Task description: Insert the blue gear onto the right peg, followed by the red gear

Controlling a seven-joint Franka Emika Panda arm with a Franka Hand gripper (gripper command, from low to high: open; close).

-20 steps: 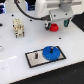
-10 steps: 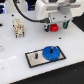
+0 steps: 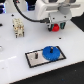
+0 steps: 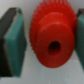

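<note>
Red gear | toothed plastic disc, raised hub | gripped between claw teal pads

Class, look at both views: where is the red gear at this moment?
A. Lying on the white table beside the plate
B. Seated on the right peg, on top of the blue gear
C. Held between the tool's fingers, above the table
C: the red gear sits between the tool fingers, while only the blue gear is on the plate.

red gear between end effector fingers
</note>
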